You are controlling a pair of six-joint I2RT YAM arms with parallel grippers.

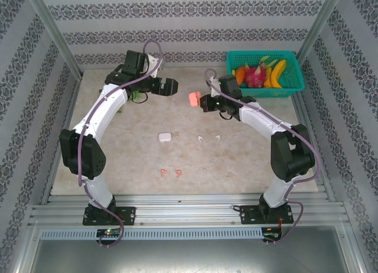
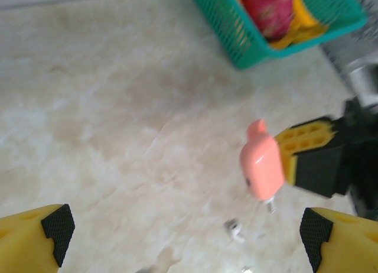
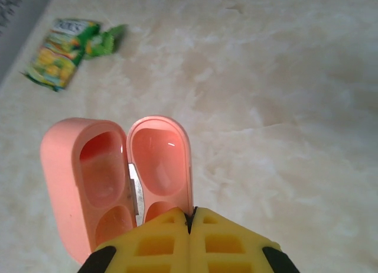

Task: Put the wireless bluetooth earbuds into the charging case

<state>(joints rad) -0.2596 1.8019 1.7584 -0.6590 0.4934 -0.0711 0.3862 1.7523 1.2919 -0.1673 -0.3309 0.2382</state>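
Observation:
My right gripper [image 3: 192,217] is shut on the rim of a salmon-pink charging case [image 3: 118,172] and holds it above the table with the lid swung open and both halves empty. In the top view this pink case [image 1: 193,98] hangs between my right gripper [image 1: 204,100] and my left gripper [image 1: 175,87]. The left gripper [image 2: 186,237] is open wide with nothing between its fingers, a short way from the pink case [image 2: 260,163]. Two white earbuds [image 1: 201,138] [image 1: 217,136] lie mid-table. Two pink earbuds [image 1: 162,173] [image 1: 177,174] lie nearer the front. A white case [image 1: 164,137] sits shut on the table.
A teal basket [image 1: 293,78] of fruit stands at the back right, close behind the right arm. A green snack packet [image 3: 62,51] lies at the back left, under the left arm. Patterned walls close off three sides of the table.

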